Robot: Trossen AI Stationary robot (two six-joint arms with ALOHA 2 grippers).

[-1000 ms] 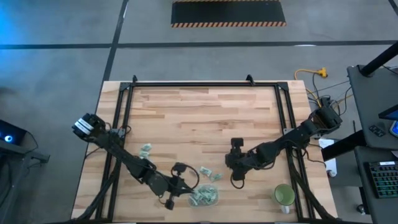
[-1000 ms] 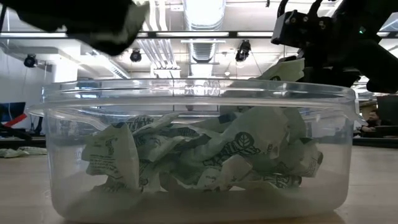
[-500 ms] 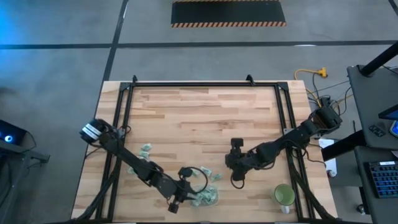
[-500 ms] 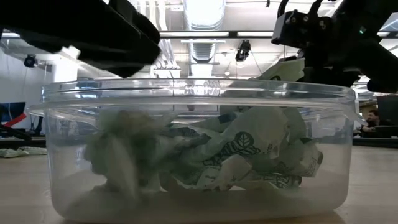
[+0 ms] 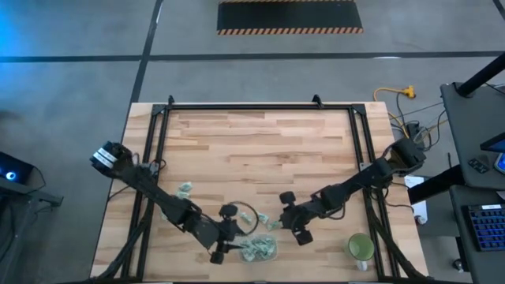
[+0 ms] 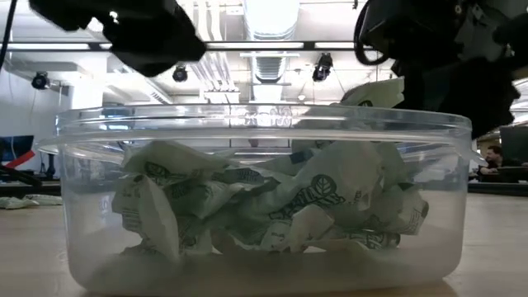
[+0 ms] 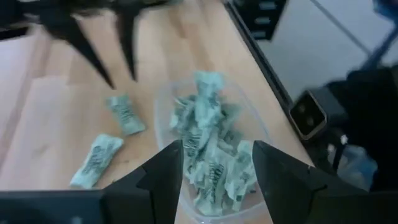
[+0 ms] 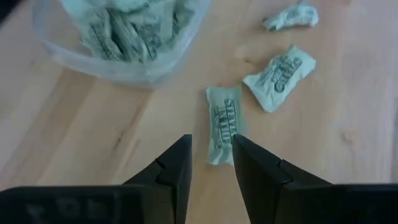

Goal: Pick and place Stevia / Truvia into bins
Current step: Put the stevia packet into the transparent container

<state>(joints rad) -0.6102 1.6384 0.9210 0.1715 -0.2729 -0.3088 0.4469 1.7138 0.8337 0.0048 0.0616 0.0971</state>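
Stevia sachets (image 6: 272, 206) fill the clear tub (image 5: 259, 249), a crumpled pale green heap piled nearly to its rim, at the near edge of the wooden table (image 5: 260, 150). Furthest left of the tub lie a few stray sachets (image 5: 185, 190), well apart from it. The left gripper (image 5: 225, 244) hangs just beside the tub's left side, a little above the rim, with its fingers (image 7: 163, 174) spread apart and nothing between them. Just beyond the tub's far side, three loose sachets lie flat on the wood. The right gripper (image 8: 211, 165) is low over the nearest of them (image 8: 222, 132), its fingers (image 8: 171, 167) parted to either side of that packet's near end and not gripping it; the other two (image 8: 280, 76) lie a little beyond, away from the tub. Further right of the tub stands a round green cup (image 5: 360, 248).
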